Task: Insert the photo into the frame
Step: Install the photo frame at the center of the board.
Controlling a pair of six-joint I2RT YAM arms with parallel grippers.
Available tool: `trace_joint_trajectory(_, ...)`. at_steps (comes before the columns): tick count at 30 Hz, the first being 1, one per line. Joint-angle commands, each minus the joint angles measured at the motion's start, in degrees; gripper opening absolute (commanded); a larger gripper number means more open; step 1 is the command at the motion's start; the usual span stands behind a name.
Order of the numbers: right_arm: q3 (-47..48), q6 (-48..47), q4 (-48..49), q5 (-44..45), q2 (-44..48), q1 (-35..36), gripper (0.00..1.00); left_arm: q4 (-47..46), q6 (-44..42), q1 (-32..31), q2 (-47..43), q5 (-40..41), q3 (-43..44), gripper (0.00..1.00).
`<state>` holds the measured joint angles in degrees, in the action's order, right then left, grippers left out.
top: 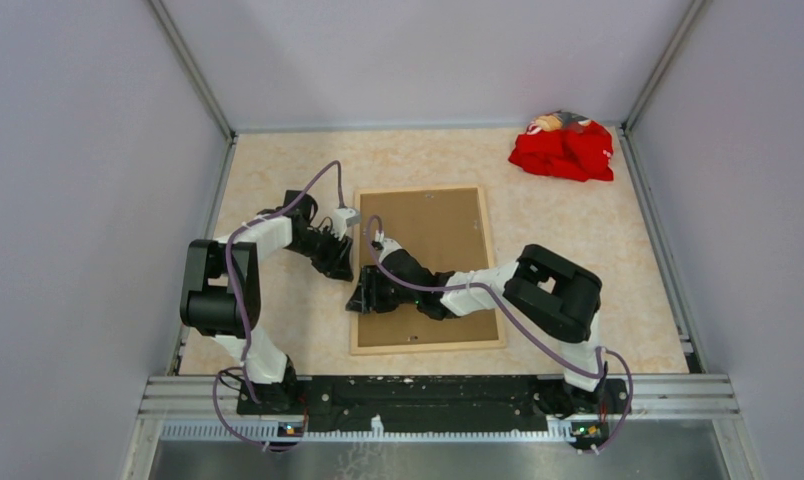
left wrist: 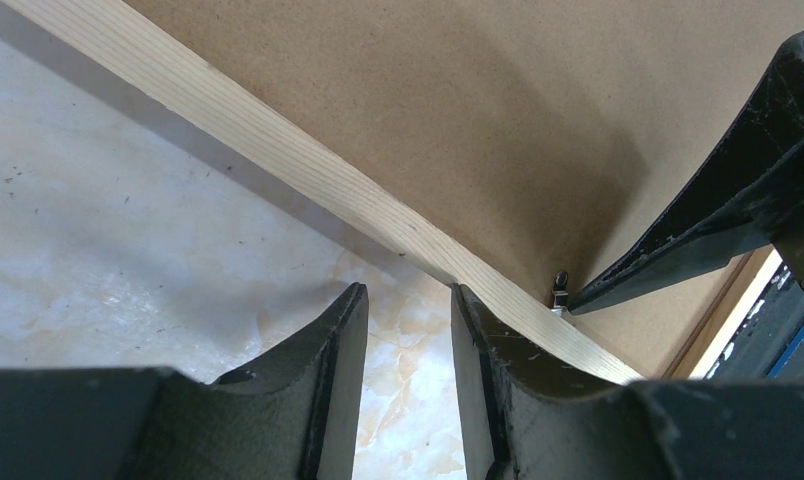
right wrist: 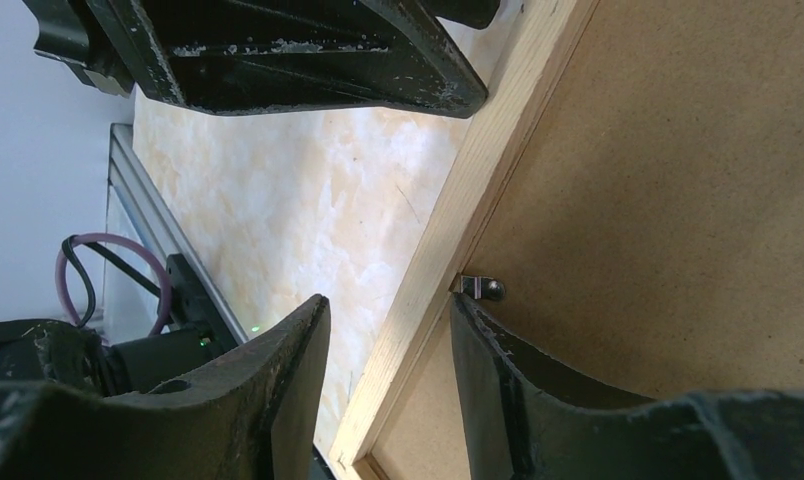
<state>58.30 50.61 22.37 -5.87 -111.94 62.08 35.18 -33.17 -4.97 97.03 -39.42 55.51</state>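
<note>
The table (top: pixel 578 230) is pale, marbled beige, with grey walls on three sides. The frame (top: pixel 428 347) lies flat and face down in the middle of it, its long sides running away from the arms. The brown backing board (top: pixel 433 230) sits inside its light wood rails.

Both arms reach in to the frame's left rail. The left gripper (left wrist: pixel 408 288) is at the middle of that rail, coming from the table side. Its jaws stand apart and hold nothing: bare table shows between them, and one finger lies over the rail. The right gripper (right wrist: pixel 390 298) reaches across the board to the same rail, a little nearer the arms. Its jaws are parted too and straddle the rail, one finger over the table and the other over the board, clamping nothing.

A crumpled red cloth (top: pixel 563 150) lies in the far right corner, well apart from the frame.

A small metal tab (right wrist: pixel 481 288) sticks out from the rail's inner edge over the board, just beside the right gripper's inner finger.
</note>
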Motion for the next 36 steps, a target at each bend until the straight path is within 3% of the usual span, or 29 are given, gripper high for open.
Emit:
trace_joint_trajectory(1,1.9,-1.0,0.0,2.2,-1.9,-0.5,0.48,0.8,-1.3,0.1,0.4,-0.9,1.4,0.43)
trace_joint_trajectory(20,0.5,-3.3,2.5,3.8,-1.4,-1.1,0.44,1.5,-1.6,0.1,0.3,-1.0,1.8,0.42)
trace_joint_trajectory(27,-6.1,-4.7,12.3,2.1,7.3,-1.1,0.44,2.5,-1.2,0.3,-0.1,-1.1,2.9,0.42)
trace_joint_trajectory(36,-10.9,-4.0,13.3,1.8,11.2,-0.6,0.44,3.7,-0.3,2.0,1.0,-3.7,5.7,0.40)
